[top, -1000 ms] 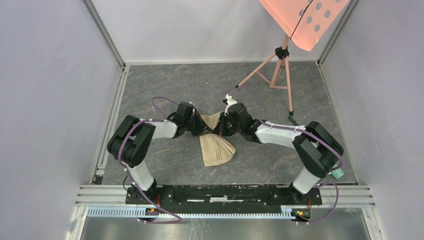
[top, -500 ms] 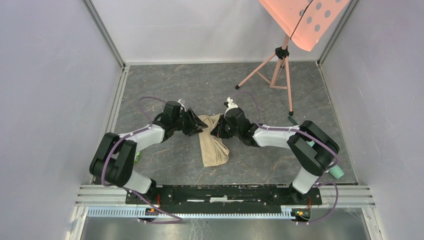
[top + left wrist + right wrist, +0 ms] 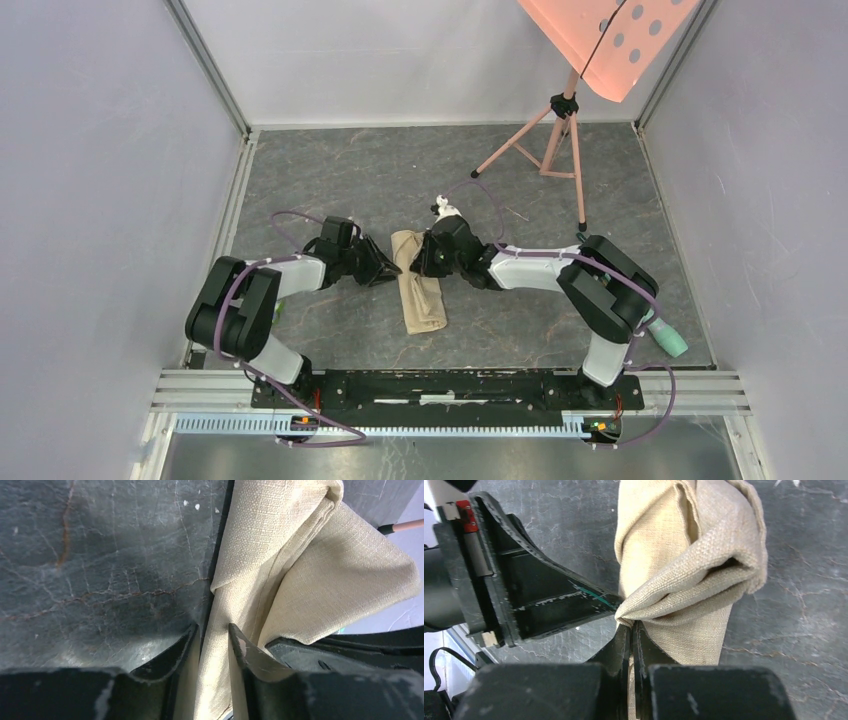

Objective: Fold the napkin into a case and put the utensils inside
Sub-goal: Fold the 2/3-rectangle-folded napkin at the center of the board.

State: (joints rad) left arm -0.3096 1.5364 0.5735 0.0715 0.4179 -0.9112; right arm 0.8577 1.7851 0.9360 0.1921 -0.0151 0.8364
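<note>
The beige napkin (image 3: 418, 285) lies mid-table as a narrow folded strip running near to far. My right gripper (image 3: 421, 259) is shut on a pinched fold at the strip's far part; the right wrist view shows the jaws (image 3: 631, 625) closed on the bunched cloth (image 3: 694, 555). My left gripper (image 3: 386, 271) sits at the strip's left edge. In the left wrist view its jaws (image 3: 212, 630) stand apart with the cloth (image 3: 280, 555) running between them. The left gripper's body also shows in the right wrist view (image 3: 539, 595). No gold utensils are in view.
A pink tripod stand (image 3: 560, 140) with an orange perforated panel (image 3: 605, 40) stands at the back right. A mint-green cylinder (image 3: 668, 340) lies by the right arm's base. A small green object (image 3: 277, 312) sits behind the left arm. Grey walls enclose the table.
The napkin has gone from a wide, fanned shape to a narrow strip. My right gripper carried its fold leftward over the cloth. My left gripper drew back left to the strip's edge.
</note>
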